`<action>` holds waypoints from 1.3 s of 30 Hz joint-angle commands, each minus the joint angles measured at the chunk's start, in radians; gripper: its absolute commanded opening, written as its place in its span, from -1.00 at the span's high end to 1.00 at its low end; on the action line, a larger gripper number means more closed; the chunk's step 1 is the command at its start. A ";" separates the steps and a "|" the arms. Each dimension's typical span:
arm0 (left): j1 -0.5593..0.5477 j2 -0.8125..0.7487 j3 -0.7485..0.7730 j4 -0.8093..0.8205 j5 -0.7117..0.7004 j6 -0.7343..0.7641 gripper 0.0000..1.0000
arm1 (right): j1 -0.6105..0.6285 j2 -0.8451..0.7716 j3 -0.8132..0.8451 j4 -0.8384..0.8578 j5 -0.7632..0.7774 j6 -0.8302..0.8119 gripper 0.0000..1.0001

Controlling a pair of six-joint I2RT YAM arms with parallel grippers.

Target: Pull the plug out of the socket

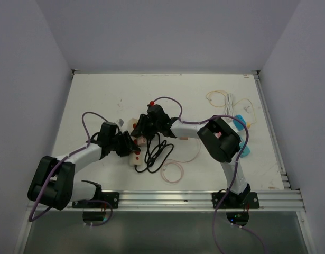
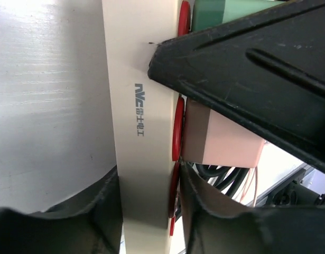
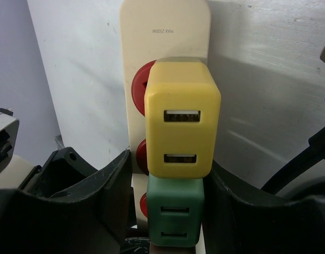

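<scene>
**Left gripper** (image 2: pixel 149 211): fingers (image 2: pixel 72 222) closed narrow against both long sides of the power strip (image 2: pixel 136 79), clamping its end.

**Right gripper** (image 3: pixel 167 211): fingers (image 3: pixel 93 201) partly closed. The green plug (image 3: pixel 175 214) sits between them, and whether they press it cannot be told.

**Yellow plug** (image 3: pixel 182 132): seated in the strip just beyond the right fingertips, touching the green plug.

**Pink plug** (image 2: pixel 220 143): seated just ahead of the left fingers, under the right gripper's finger.

**Table** (image 3: pixel 268 79): white, under the strip.
</scene>
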 commanded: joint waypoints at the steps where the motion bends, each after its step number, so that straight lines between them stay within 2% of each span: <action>1: -0.005 0.007 0.016 0.052 -0.010 0.015 0.24 | -0.001 -0.042 -0.006 0.049 -0.050 0.040 1.00; 2: -0.005 0.005 0.015 0.051 -0.010 0.017 0.44 | -0.003 -0.046 -0.006 0.049 -0.052 0.040 0.98; 5: -0.005 -0.018 0.001 0.044 -0.008 0.019 0.80 | -0.006 -0.054 -0.007 0.052 -0.053 0.037 0.46; 6: -0.005 -0.035 -0.001 0.041 -0.010 0.019 0.89 | -0.009 -0.064 -0.010 0.055 -0.053 0.036 0.06; 7: -0.005 -0.044 -0.005 0.032 -0.014 0.020 0.98 | -0.012 -0.072 -0.012 0.055 -0.053 0.033 -0.13; 8: -0.005 -0.052 -0.007 0.026 -0.016 0.022 1.00 | -0.013 -0.078 -0.012 0.054 -0.053 0.025 -0.32; 9: -0.005 -0.067 -0.010 0.015 -0.023 0.023 1.00 | -0.018 -0.090 -0.009 0.041 -0.050 0.019 -0.60; 12: -0.005 -0.091 -0.013 0.005 -0.031 0.025 1.00 | -0.021 -0.124 -0.003 0.011 -0.040 -0.009 -0.91; 13: -0.005 -0.098 -0.013 -0.003 -0.033 0.023 1.00 | -0.021 -0.132 -0.006 0.006 -0.032 -0.016 -0.95; 20: -0.005 -0.115 -0.007 -0.011 -0.045 0.023 1.00 | -0.052 -0.216 -0.088 -0.009 0.002 -0.022 -0.97; 26: -0.005 -0.116 -0.001 0.000 -0.036 0.005 1.00 | -0.056 -0.275 -0.203 0.032 0.003 -0.006 -0.84; 32: -0.005 -0.121 0.001 0.015 -0.034 -0.006 1.00 | -0.055 -0.264 -0.269 0.115 -0.038 0.043 -0.56; 39: -0.005 -0.119 -0.004 0.017 -0.045 -0.006 1.00 | -0.032 -0.230 -0.266 0.184 -0.084 0.088 -0.32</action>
